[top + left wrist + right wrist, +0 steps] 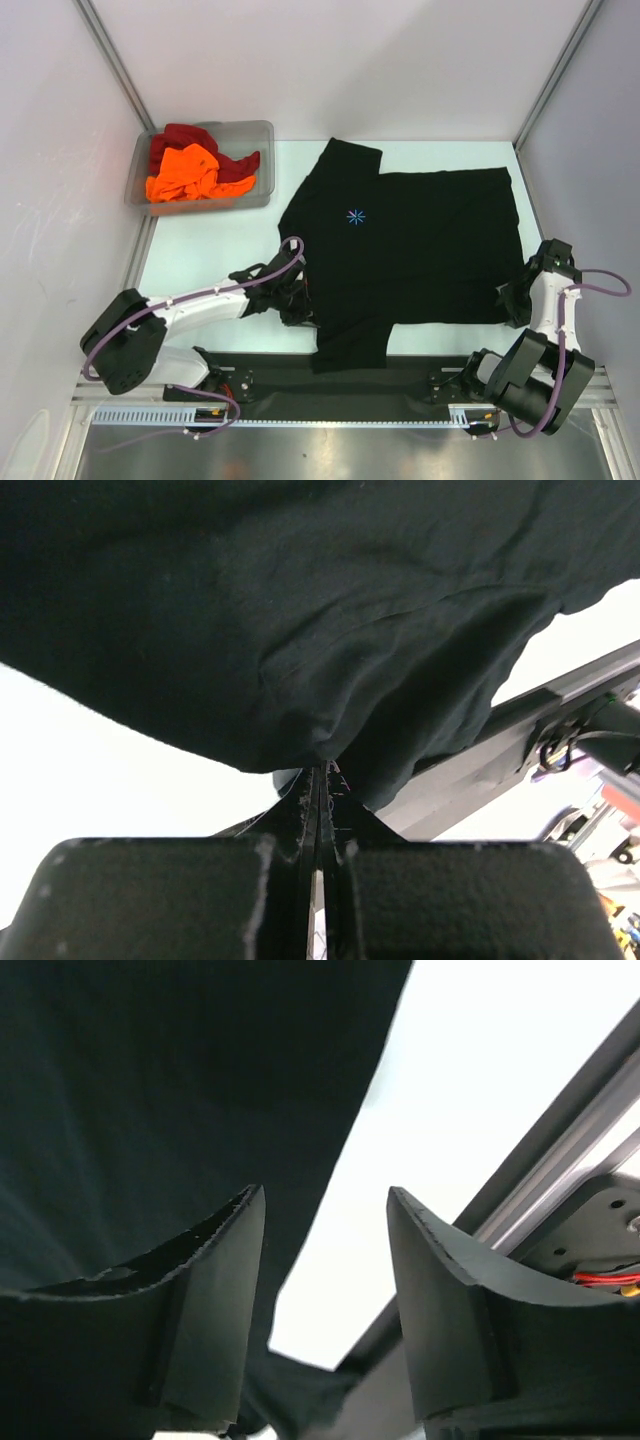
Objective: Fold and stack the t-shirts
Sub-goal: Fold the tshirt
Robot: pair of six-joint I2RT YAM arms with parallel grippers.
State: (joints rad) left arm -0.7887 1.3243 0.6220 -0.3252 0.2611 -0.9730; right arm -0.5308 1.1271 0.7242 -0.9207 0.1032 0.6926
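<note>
- Pinching a raised fold of dark cloth, the left jaws are pressed fully together, their two black pads [180,890] meeting with no gap between them.
- The cloth they hold is the black t-shirt [330,650], which puckers into creases just beyond their tips.
- The right jaws stand partly apart and grip nothing. The white table [460,1070] shows through the gap between their pads [215,1290], and the shirt's edge runs beneath one pad.
- Seen from above, the black shirt lies spread on the table between the two pairs of jaws. The left jaws are at its near shoulder, beside the near sleeve. The right jaws are at the near corner of its hem.
- A small light-blue starburst mark [356,216] sits on the chest, a little beyond the left jaws.
- Well beyond the left jaws, at the far corner, a clear grey bin [266,160] holds the orange t-shirt [185,172], bunched in front of the dark red t-shirt [185,135].
</note>
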